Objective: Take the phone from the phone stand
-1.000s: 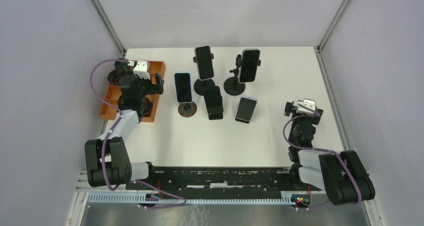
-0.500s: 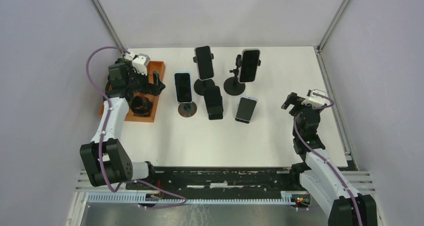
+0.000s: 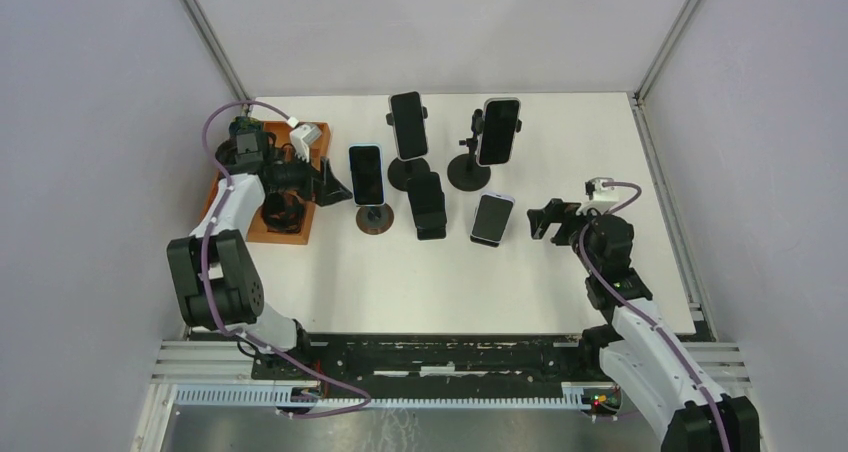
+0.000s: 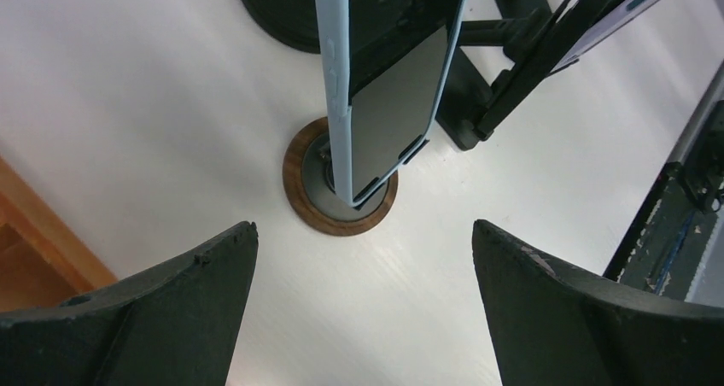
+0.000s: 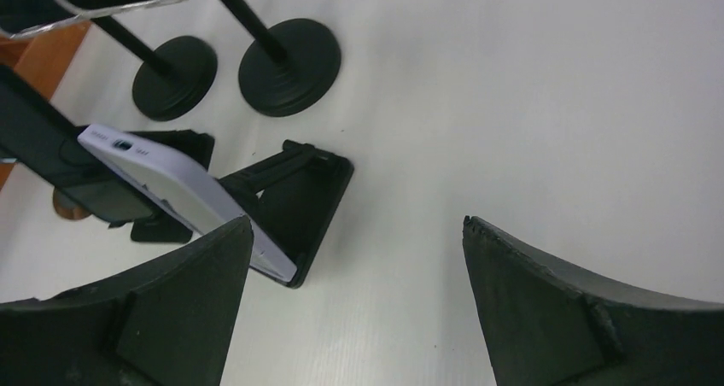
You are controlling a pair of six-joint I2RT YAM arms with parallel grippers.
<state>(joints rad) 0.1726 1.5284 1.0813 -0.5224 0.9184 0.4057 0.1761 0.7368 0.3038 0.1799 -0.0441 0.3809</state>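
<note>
the left pincer (image 3: 330, 184) is spread wide, with nothing between its 2 fingers. straight ahead of it, just past the fingertips, stands the blue-cased phone (image 4: 388, 87), upright, its lower end seated in a stand with a round wooden base (image 4: 299, 190). in the left wrist view the phone lines up with the gap between the fingers but lies beyond them, touching neither. behind this pincer, on its wrist side, is an orange tray (image 3: 222, 187).

the right pincer (image 5: 355, 224) is spread just as wide and holds nothing. ahead of it, toward the finger on the left of the right wrist view, a lavender-cased phone (image 5: 183, 194) leans back on a black folding stand (image 5: 299, 194), near that finger but apart from it. farther ahead are 2 tall stands with round black bases, 1 carrying a black phone (image 3: 408, 124) and 1 a pale-rimmed phone (image 3: 499, 130). an empty, low black stand sits between the blue-cased and lavender-cased ones. all 4 phones are on their stands on the white table (image 3: 450, 282).
</note>
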